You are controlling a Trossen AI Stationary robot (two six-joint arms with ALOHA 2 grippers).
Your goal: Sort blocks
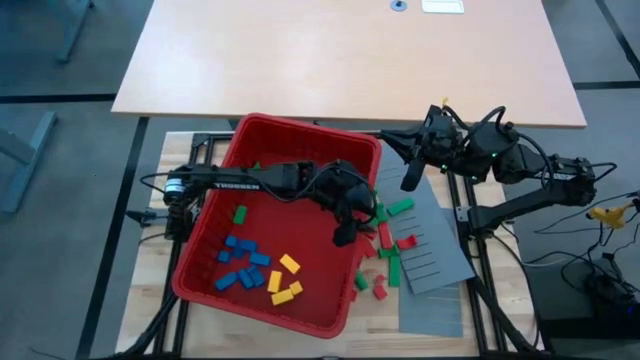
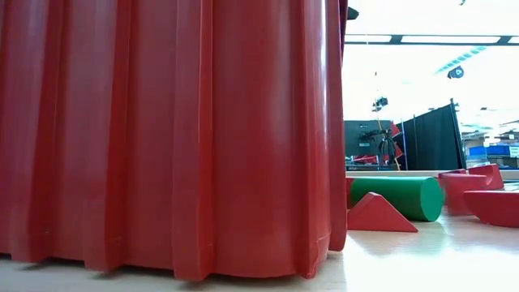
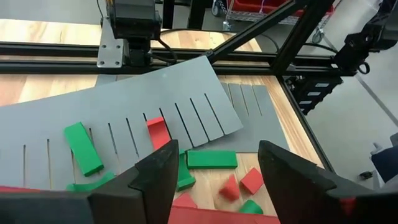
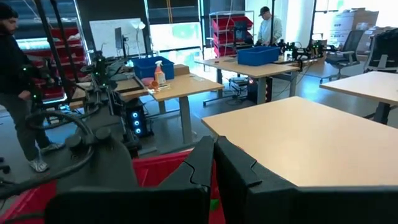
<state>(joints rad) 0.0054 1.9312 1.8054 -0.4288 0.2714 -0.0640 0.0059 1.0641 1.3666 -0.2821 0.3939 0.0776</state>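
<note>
The red bin (image 1: 215,265) holds several blue blocks (image 1: 240,262), yellow blocks (image 1: 286,280) and two green blocks (image 1: 240,213) on its floor. More red and green blocks (image 1: 385,245) lie on the table and on a grey slotted panel just right of the bin; they also show as the loose blocks (image 3: 211,159) in the left wrist view. My left gripper (image 1: 345,228) hangs open over the bin's right wall, its fingers (image 3: 158,177) empty. My right gripper (image 1: 410,178) is shut and empty (image 4: 213,163), raised beyond the bin's far right corner.
Two grey slotted panels (image 1: 435,250) (image 1: 430,315) lie right of the bin on the wooden table. A tan desk (image 1: 350,50) stands beyond the far edge. The bin's wall (image 2: 162,138) fills the low view. People (image 4: 15,93) are in the room behind.
</note>
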